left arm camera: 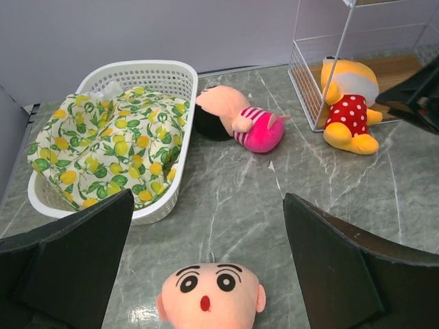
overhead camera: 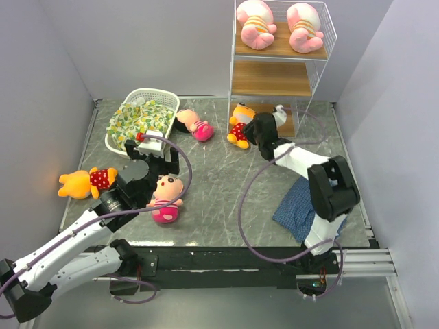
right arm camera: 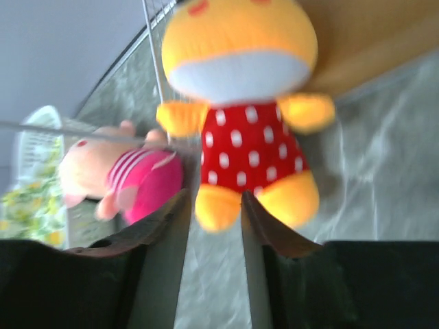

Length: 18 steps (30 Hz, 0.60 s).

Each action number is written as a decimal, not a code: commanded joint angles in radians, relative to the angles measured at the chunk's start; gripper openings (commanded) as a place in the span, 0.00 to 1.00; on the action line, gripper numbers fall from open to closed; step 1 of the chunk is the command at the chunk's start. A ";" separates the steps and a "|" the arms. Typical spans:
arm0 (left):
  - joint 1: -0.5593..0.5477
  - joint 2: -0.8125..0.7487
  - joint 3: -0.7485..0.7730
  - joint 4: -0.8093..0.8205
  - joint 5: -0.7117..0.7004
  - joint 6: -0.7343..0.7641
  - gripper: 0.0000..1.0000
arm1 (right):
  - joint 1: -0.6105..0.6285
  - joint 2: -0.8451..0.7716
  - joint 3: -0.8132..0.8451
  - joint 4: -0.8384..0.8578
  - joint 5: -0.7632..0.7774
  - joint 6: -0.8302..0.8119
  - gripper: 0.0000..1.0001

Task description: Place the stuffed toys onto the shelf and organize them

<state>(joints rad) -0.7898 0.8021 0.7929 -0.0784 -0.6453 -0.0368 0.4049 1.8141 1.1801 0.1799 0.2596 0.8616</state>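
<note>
Lying between right end effector (right arm camera: 214, 205) tips: nothing

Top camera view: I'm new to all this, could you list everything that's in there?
piglets: two, pink striped, side by side on the shelf's top board.
dolls: two, pink-clad; one lying beside the basket, one at near left.
bears: two, orange-yellow in red spotted shirts; one at the table's left edge, one at the shelf's foot.
shelf: one, white wire with brown boards, far right.
basket: one, white, far left.
patterned cloth: one, green-yellow, in the basket.
plaid cloth: one, blue, near right.
table: one, grey marble.
left end effector: open, over the near doll.
right end effector: jaws part open, just short of the shelf-side bear; empty.
</note>
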 commanded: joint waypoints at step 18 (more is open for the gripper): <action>-0.002 0.000 0.019 0.019 -0.024 0.025 0.96 | -0.046 -0.016 -0.122 -0.088 -0.137 0.804 0.58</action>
<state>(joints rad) -0.7898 0.8028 0.7929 -0.0792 -0.6533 -0.0261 0.3695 1.7660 1.0447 0.0875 0.1249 1.5558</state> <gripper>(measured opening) 0.967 0.569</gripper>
